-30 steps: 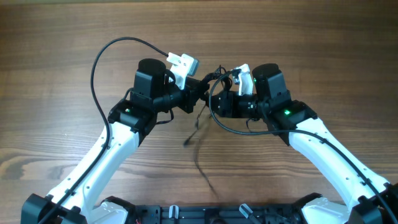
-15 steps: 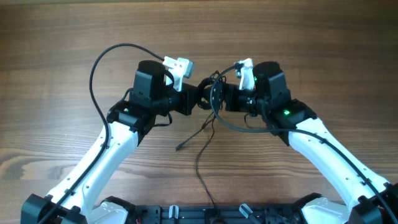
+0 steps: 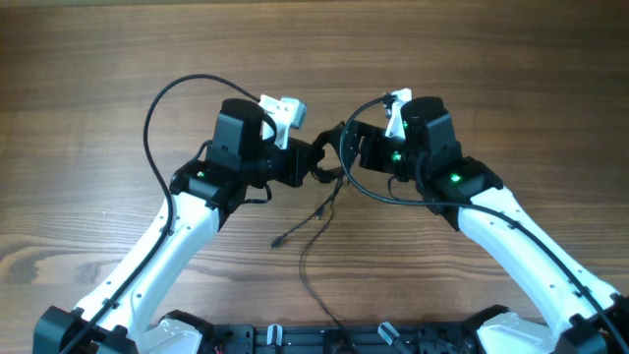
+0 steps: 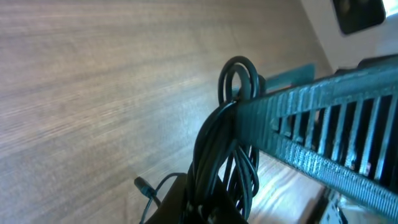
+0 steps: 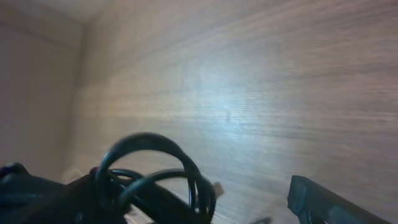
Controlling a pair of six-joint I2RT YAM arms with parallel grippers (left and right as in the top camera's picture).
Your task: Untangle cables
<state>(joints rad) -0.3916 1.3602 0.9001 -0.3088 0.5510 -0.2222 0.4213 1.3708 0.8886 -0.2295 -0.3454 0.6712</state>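
Thin black cables (image 4: 214,149) hang in a bunch near the middle of the brown wooden table (image 3: 88,59). Nearest to me, at 6 o'clock, one loose strand runs down toward the table edge. A bit farther in, toward 7 o'clock from the bunch, another strand ends in a small plug (image 3: 277,241).

The white left arm (image 3: 162,246) comes in from 7 o'clock. The white right arm (image 3: 516,236) comes in from 5 o'clock. They meet close to the middle.

The left gripper (image 3: 322,162) has its jaws squeezed tight on the bunch of cables. Its own camera shows a ribbed dark finger (image 4: 311,134) pressed against the strands. A little loop of cable sticks up above it.

The right gripper (image 3: 351,147) is just beside the bunch, at 3 o'clock from it. Its jaws look wide apart. In its own camera a round loop of cable (image 5: 146,138) shows on one side. One dark finger (image 5: 323,202) is well away on the other side. I cannot tell if this gripper touches the cables.

A thicker black cord (image 3: 146,123) bends in a big curve off the left arm, out toward 10 o'clock. Farther off, toward 12 o'clock, the lines in the wood run from side to side.
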